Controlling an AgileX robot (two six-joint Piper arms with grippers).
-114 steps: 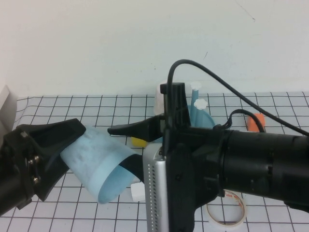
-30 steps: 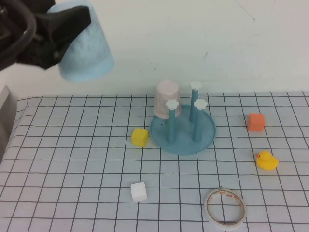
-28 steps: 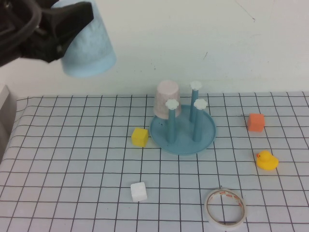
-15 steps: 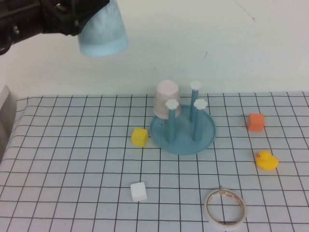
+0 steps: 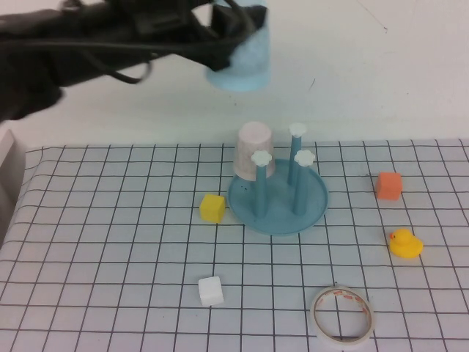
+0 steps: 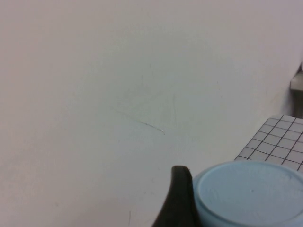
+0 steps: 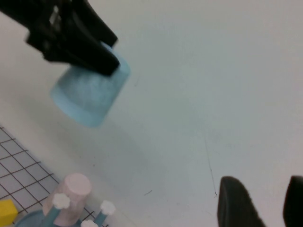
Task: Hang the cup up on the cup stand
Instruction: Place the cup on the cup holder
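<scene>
So the cup point(image 5: 242, 55) was up in the top middle of the high view, mouth pointing down, clamped at its upper end in my left gripper point(image 5: 223, 33), with my left arm stretching in from the upper left corner. I had it flipped like that on purpose, I'd say, since an upside-down cup is the only way it'll slide over a peg, and carrying it that high should let it pass over the flower caps. It hung above the pink cup point(image 5: 253, 150) and a bit left of the free pegs, well apart from all of them. The cup stand point(image 5: 277, 192) sat mid-frame on the gridded table point(image 5: 110, 249): the pink cup was already upside down on the back-left peg, and the other three pegs were bare, nothing else in the dish. My right gripper point(image 7: 265, 203) wasn't in the high view at all; its wrist camera caught its two dark fingers apart in the lower right corner, holding nothing, parked off to the side looking at the action. Around the stand were a yellow block point(image 5: 212, 207), a white block point(image 5: 210, 291), an orange block point(image 5: 388, 185), a rubber duck point(image 5: 404, 243) and a tape roll point(image 5: 341, 315).
</scene>
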